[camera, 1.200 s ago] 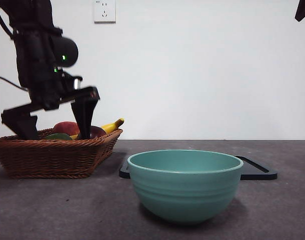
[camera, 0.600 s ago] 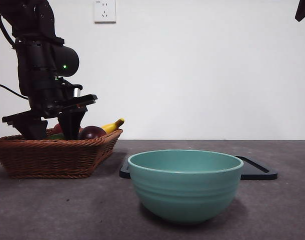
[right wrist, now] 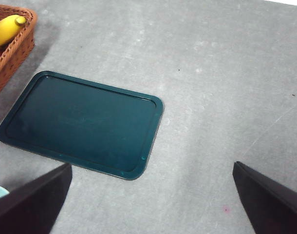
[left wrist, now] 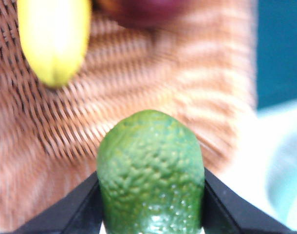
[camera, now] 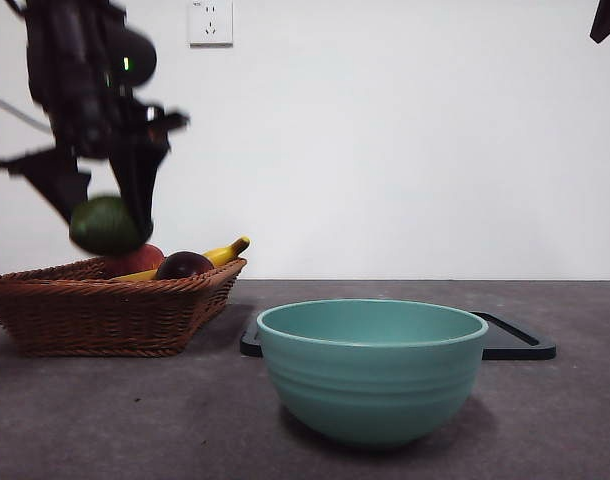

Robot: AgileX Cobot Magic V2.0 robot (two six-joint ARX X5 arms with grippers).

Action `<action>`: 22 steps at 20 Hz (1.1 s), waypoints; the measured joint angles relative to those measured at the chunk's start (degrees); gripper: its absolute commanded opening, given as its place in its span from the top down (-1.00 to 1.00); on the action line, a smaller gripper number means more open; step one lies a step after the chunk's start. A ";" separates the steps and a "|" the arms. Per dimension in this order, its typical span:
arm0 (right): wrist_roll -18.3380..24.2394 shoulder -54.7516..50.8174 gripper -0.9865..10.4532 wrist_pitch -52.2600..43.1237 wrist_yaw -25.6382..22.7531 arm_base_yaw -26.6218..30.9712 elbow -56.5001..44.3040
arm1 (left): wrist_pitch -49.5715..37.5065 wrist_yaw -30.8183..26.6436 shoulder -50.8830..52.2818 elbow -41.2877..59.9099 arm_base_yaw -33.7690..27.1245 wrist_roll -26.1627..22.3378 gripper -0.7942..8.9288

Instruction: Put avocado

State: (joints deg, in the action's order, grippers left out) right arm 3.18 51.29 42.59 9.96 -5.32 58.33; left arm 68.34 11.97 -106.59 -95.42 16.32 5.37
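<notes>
The avocado (camera: 105,226) (left wrist: 151,175), green with bumpy skin, hangs in the air above the wicker basket (camera: 105,310), held between the black jaws of my left gripper (camera: 103,215) (left wrist: 151,204). Below it, the left wrist view shows the basket's weave (left wrist: 139,83). My right gripper (right wrist: 151,204) stands open over the grey table, nothing between its jaws; in the front view it is only a black tip at the top right corner (camera: 607,20).
In the basket lie a banana (camera: 223,252) (left wrist: 53,39), a dark maroon fruit (camera: 183,265) and a red apple (camera: 135,260). A teal bowl (camera: 371,368) stands front and centre. A dark tray (right wrist: 85,122) (camera: 515,340) lies behind it.
My left gripper has shut on the avocado in the basket and risen with it, so the fruit now hangs above the basket rim. The right arm has not moved.
</notes>
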 measured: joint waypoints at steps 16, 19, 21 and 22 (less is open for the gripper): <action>0.00 0.00 -0.21 0.02 0.02 -0.02 -0.02 | -0.35 0.02 8.00 -0.15 30.77 0.74 0.65; 0.00 0.00 -0.21 0.02 0.02 -0.02 -0.02 | -1.03 0.02 7.52 -0.15 34.77 1.42 0.65; 0.00 0.00 -0.21 0.02 0.09 -0.02 0.00 | -1.99 -0.15 6.27 -0.15 36.33 1.46 0.65; 0.00 0.00 -0.21 0.02 0.13 -0.02 -0.02 | -2.36 -0.96 5.44 -0.15 36.96 1.51 0.65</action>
State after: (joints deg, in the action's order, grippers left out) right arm 3.18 51.29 42.61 10.09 -5.34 58.30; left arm 65.98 11.00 -101.14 -95.57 53.28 6.87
